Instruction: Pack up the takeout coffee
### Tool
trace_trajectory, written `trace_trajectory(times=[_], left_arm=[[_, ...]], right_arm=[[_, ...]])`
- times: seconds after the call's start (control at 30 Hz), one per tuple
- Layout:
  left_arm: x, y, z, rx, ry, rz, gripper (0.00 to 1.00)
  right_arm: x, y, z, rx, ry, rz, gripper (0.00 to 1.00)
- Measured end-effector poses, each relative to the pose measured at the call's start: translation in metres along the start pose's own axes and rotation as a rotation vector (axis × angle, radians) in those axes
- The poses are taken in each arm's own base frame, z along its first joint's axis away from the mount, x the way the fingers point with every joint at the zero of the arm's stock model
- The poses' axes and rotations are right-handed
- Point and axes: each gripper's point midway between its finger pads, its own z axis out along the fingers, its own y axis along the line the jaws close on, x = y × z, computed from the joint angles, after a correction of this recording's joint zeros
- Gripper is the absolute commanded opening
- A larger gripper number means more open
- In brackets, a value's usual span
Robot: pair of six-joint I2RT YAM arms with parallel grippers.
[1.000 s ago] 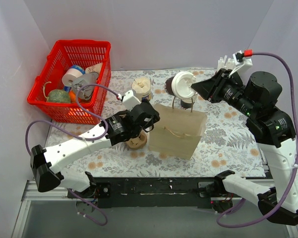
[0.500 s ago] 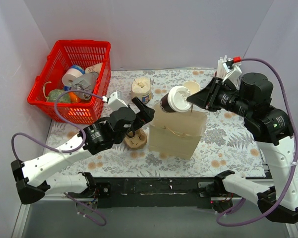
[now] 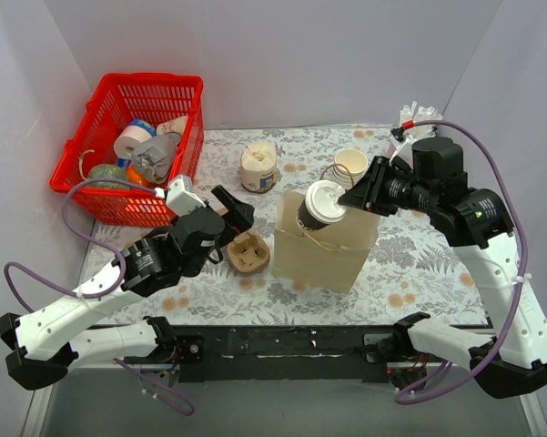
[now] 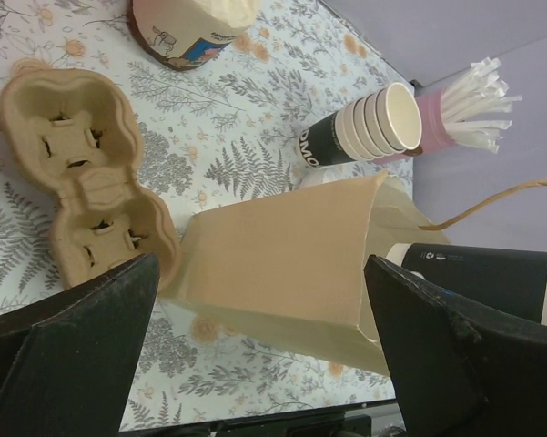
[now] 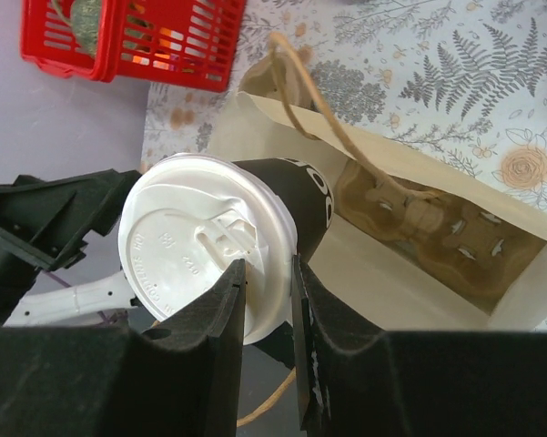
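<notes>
- Takeout coffee (image 3: pixel 320 205): dark-sided cup with a white lid, in the air and tilted. The lid faces up and right, the base points down into the open mouth of the paper bag (image 3: pixel 323 246).
- Progress: pickup is done and the cup is at the bag, but it is not yet packed. In the top view most of the cup sits above the bag's rim and it is not released.
- Left to do, by my read: lower it, straighten it, seat it in the bag, let go.
- The right wrist view shows a brown cup carrier (image 5: pixel 428 228) lying at the bottom of the bag. That is probably the landing spot.
- Right gripper (image 5: pixel 266 273): clamped on the coffee (image 5: pixel 218 241), fingers pinching the near edge of the lid rim. The cup hangs off the fingertips toward the left, over the bag's left half.
- Risk: an edge grip on a tilted cup means the lid could pop or the cup could swing.
- Left gripper (image 3: pixel 232 205): jaws wide apart, holding nothing. It is left of the bag and clear of it, over a second carrier (image 3: pixel 248 252) on the table (image 3: pixel 419 264).
- The coffee shows at the right edge of the left wrist view, well apart from that gripper.
</notes>
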Motion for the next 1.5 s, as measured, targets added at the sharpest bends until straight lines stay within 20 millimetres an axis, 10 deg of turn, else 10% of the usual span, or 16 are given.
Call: trace_trajectory(times=[1.5], left_arm=[[0.040,0.035,0.016,-0.068,0.083,0.121,0.98]], right_arm=[[0.082,-0.067,0.094,0.344,0.182,0.036,0.02]])
